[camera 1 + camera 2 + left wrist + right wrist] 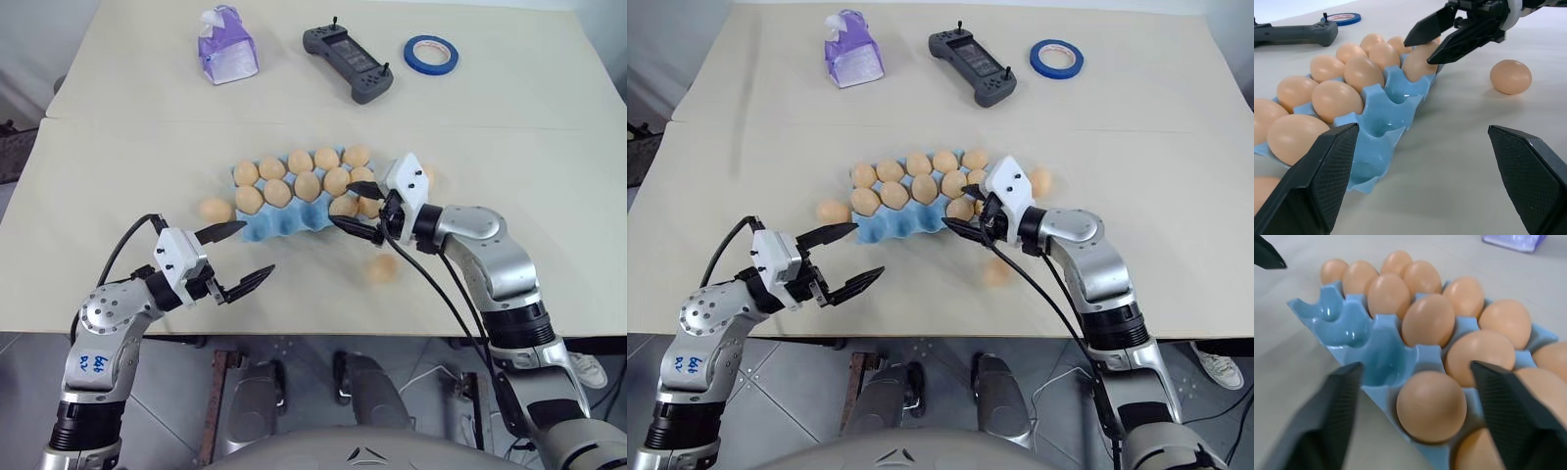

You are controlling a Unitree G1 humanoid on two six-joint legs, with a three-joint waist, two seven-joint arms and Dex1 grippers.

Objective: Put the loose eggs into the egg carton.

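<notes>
the egg carton (pixel 284 211) sits mid-table, its far rows filled with eggs. a few loose eggs lie around it. the right gripper (pixel 361 210) hovers at the carton's right end, jaws parted, empty; the left gripper (pixel 238 257) gapes wide nearby.

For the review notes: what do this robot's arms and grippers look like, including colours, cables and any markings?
Both arms are silver-grey metal segments with black joint rings. Each wrist carries a white angular block feeding two black tapered fingers with a fine textured grip surface. The left gripper has a black cable looping over the wrist, and blue handwriting marks its upper arm. The right gripper has black cables trailing down along its forearm.
</notes>
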